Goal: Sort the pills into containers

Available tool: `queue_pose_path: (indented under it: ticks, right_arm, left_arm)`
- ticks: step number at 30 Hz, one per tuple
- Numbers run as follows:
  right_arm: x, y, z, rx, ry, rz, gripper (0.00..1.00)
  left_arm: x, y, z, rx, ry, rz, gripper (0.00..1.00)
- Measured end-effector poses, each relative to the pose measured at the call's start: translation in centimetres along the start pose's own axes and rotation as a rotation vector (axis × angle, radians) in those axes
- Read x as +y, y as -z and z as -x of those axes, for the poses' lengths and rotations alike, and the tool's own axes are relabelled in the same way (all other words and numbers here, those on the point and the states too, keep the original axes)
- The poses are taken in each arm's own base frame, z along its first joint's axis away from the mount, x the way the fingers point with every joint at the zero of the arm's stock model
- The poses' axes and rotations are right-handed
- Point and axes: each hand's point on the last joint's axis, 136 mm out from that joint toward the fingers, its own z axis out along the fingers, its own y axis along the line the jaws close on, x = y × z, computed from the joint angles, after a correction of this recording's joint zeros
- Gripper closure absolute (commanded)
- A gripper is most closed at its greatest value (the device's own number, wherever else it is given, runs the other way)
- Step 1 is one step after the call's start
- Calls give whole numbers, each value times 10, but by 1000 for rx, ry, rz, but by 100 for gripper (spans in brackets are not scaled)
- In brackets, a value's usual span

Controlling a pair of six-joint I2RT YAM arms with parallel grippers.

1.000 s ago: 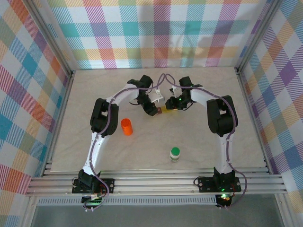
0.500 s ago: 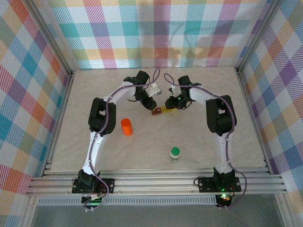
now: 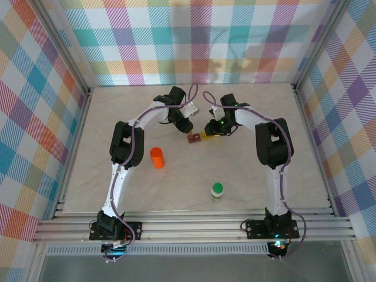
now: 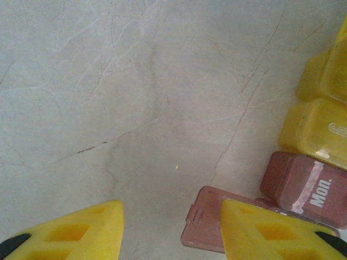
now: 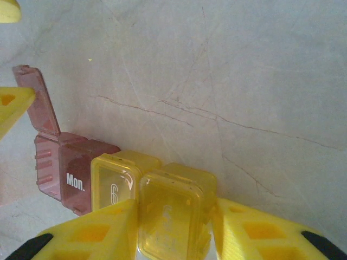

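The containers are a strip of joined pill boxes [image 3: 200, 138] lying at mid-table. Its end box [image 4: 306, 187] is brown, with its lid [image 4: 209, 219] swung open flat on the table. The next box, marked "Mon.", is brown too and the others are yellow, all with lids down. My right gripper [image 5: 174, 216] is shut on a yellow box [image 5: 171, 208], one finger on each side. My left gripper [image 4: 171, 214] stands open just above the table, nothing between its fingers, its right finger [image 4: 271, 233] over the brown lid. The pills are out of view.
An orange bottle [image 3: 157, 157] stands left of centre. A white bottle with a green cap [image 3: 217, 191] stands nearer the front. Both grippers [image 3: 187, 124] [image 3: 210, 132] meet at the strip of boxes. Checked walls close in the table on three sides.
My left gripper has drawn back from the brown boxes towards the far side and opened a little. The right gripper and the boxes have stayed put.
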Motion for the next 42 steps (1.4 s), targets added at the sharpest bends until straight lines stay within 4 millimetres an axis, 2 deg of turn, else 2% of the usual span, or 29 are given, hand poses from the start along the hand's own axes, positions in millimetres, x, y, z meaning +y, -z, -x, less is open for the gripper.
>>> queue_pose_path:
  ticks: [8,12,15,17,20,21,25,27,30,33,36,39,42]
  right_arm:
    - [0,0,1,-3,-10,-14,58]
    - [-1,-1,1,-5,-34,-14,54]
    - [-1,1,3,-15,-54,-22,53]
    - [-2,2,4,-19,-70,-33,52]
    - [-4,5,8,-39,-90,-55,49]
    - [-4,8,11,-52,-94,-63,47]
    - [2,23,21,-100,-97,-73,46]
    - [10,37,28,-135,-83,-69,44]
    - [27,65,38,-209,-42,-58,42]
    - [50,93,39,-275,15,-47,41]
    - [77,111,30,-313,92,-46,39]
    - [107,114,18,-322,189,-58,39]
    - [135,107,6,-310,277,-79,38]
  left_arm:
    - [-1,-13,-10,37,7,-18,50]
    - [1,-10,-4,18,30,-9,50]
    - [5,1,8,-37,79,25,50]
    - [10,20,20,-87,112,69,50]
    - [19,67,44,-205,166,164,50]
    - [22,92,56,-275,193,206,50]
    - [18,177,72,-502,252,318,48]
    - [12,210,55,-575,310,376,47]
    - [6,246,24,-658,414,455,46]
    - [0,260,-4,-697,503,489,46]
    - [-9,259,-43,-700,605,503,45]
    - [-18,262,-88,-699,709,542,41]
    - [-25,278,-122,-750,788,592,40]
